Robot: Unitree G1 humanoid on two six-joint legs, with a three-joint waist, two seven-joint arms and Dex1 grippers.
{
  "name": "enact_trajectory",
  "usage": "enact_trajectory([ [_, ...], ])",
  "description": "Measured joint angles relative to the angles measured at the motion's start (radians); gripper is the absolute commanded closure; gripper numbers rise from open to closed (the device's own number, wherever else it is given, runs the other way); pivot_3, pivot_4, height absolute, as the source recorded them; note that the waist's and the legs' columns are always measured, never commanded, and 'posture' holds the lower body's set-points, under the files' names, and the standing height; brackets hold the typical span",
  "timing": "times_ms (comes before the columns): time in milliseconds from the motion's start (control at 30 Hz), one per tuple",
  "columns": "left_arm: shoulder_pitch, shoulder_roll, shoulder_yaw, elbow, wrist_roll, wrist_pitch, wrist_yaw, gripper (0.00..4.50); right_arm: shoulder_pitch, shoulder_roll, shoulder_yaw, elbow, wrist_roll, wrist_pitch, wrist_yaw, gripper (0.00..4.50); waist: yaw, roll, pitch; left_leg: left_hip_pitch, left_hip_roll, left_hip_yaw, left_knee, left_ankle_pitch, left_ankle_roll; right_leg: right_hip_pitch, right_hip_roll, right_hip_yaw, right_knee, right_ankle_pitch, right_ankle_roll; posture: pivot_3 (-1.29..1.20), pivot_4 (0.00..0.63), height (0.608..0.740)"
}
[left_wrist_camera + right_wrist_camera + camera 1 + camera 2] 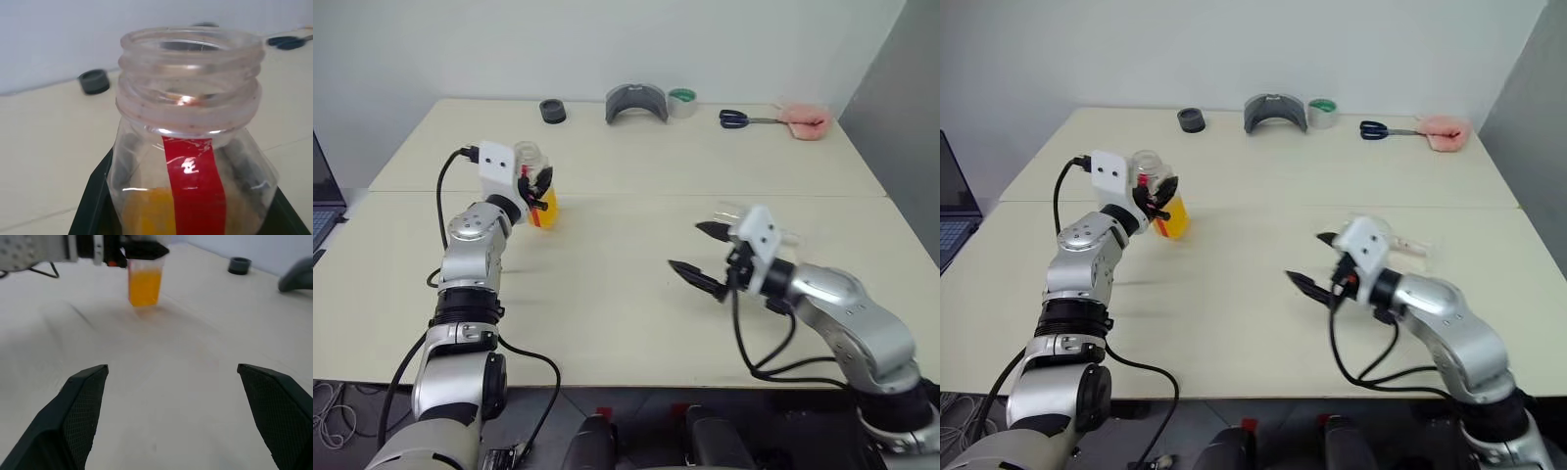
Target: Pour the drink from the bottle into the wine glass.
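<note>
Orange drink (144, 288) fills the bottom of the uncapped bottle (537, 186), clamped upright in my left hand (540, 186). My right hand (705, 257) hangs wide apart above the surface (636, 294).

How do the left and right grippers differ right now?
The left gripper is shut on the bottle, which stands upright and uncapped with orange drink in its lower part; the right gripper is open and holds nothing. The left gripper is farther out over the table, while the right gripper hangs nearer the table's front edge, with the wine glass just behind it. Both have two black fingers and a white wrist camera block.
</note>
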Motion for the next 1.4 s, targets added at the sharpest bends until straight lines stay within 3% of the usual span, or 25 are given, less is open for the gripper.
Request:
enact_trajectory([
  [167, -0.025, 0.017, 0.033, 0.091, -0.001, -0.003, 0.059, 2.81, -0.135, 0.09, 0.109, 0.116, -0.029, 0.008, 0.009, 0.0, 0.004, 0.0, 0.0, -0.002, -0.001, -0.001, 0.0, 0.002, -0.003, -0.001, -0.001, -0.001, -0.002, 0.0, 0.0, 0.0, 0.15, 0.74],
  [333, -0.039, 0.017, 0.053, 0.148, -0.019, -0.036, 0.058, 2.81, -0.18, 0.142, 0.144, 0.171, -0.062, -0.003, 0.01, 0.0, 0.006, 0.0, 0.0, -0.004, -0.001, -0.003, 0.0, 0.002, -0.004, -0.001, -0.001, -0.002, -0.002, 0.0, 0.0, 0.0, 0.15, 0.74],
  [600, -0.036, 0.006, 0.058, 0.167, -0.048, -0.096, -0.005, 0.21, -0.189, 0.181, 0.159, 0.19, -0.095, -0.018, 0.011, 0.0, 0.004, 0.0, 0.0, -0.004, -0.001, -0.003, 0.0, 0.002, -0.004, -0.002, -0.001, -0.002, -0.002, 0.0, 0.0, 0.0, 0.15, 0.74],
  [633, -0.03, 0.006, 0.058, 0.165, -0.05, -0.097, -0.009, 0.05, -0.189, 0.181, 0.159, 0.19, -0.096, -0.018, 0.012, 0.0, 0.003, 0.0, 0.0, -0.004, -0.001, -0.003, 0.0, 0.002, -0.004, -0.002, -0.001, -0.002, -0.002, 0.0, 0.0, 0.0, 0.15, 0.74],
  [1100, 0.129, -0.02, 0.061, 0.049, -0.063, -0.101, 0.011, 0.05, -0.168, 0.175, 0.162, 0.181, -0.121, -0.018, 0.014, 0.0, 0.001, 0.0, 0.0, -0.004, 0.0, -0.003, 0.0, 0.002, -0.003, -0.002, -0.001, -0.002, -0.001, 0.0, 0.0, 0.0, 0.15, 0.74],
  [1400, 0.191, -0.035, 0.07, 0.014, -0.087, -0.12, 0.029, 0.05, -0.099, 0.112, 0.164, 0.141, -0.143, -0.034, 0.028, 0.0, 0.001, -0.001, 0.0, -0.004, 0.0, -0.003, 0.0, 0.002, -0.003, -0.002, -0.001, -0.002, -0.001, 0.0, 0.0, 0.0, 0.15, 0.74],
])
